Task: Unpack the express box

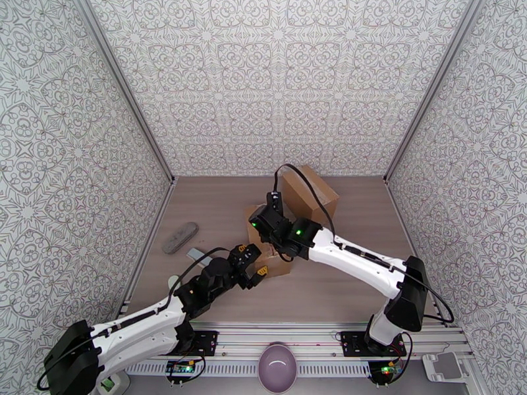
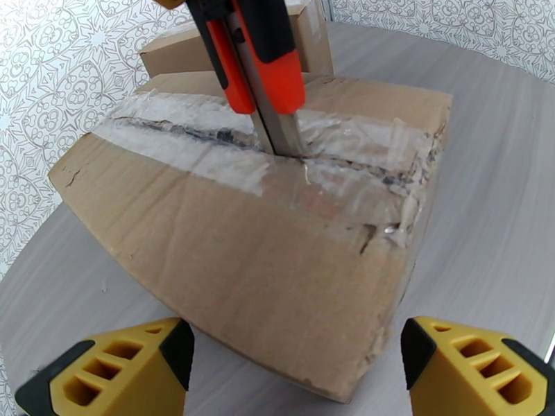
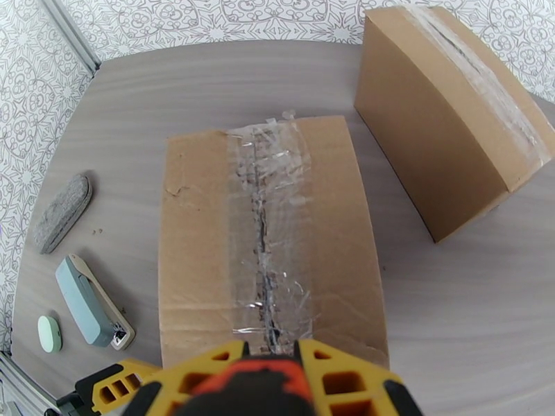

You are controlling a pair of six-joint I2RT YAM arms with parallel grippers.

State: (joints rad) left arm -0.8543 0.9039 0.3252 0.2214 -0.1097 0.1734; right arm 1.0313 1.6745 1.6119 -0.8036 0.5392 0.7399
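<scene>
The express box (image 3: 270,251), brown cardboard with a clear tape strip along its top seam, lies mid-table and is partly hidden under both arms in the top view (image 1: 282,266). My right gripper (image 3: 260,383) is shut on an orange utility knife (image 2: 260,57). The knife's blade stands in the torn tape seam (image 2: 281,136). My left gripper (image 2: 291,383) is open just in front of the box's near end, its yellow fingers (image 2: 111,369) wide apart and touching nothing. The tape (image 2: 208,136) is ragged and split along the seam.
A second taped cardboard box (image 3: 451,112) stands just behind and to the right (image 1: 309,192). To the left lie a grey oblong pad (image 3: 62,213), a teal stapler-like tool (image 3: 90,299) and a small green oval (image 3: 48,333). A purple bowl (image 1: 278,367) sits between the arm bases.
</scene>
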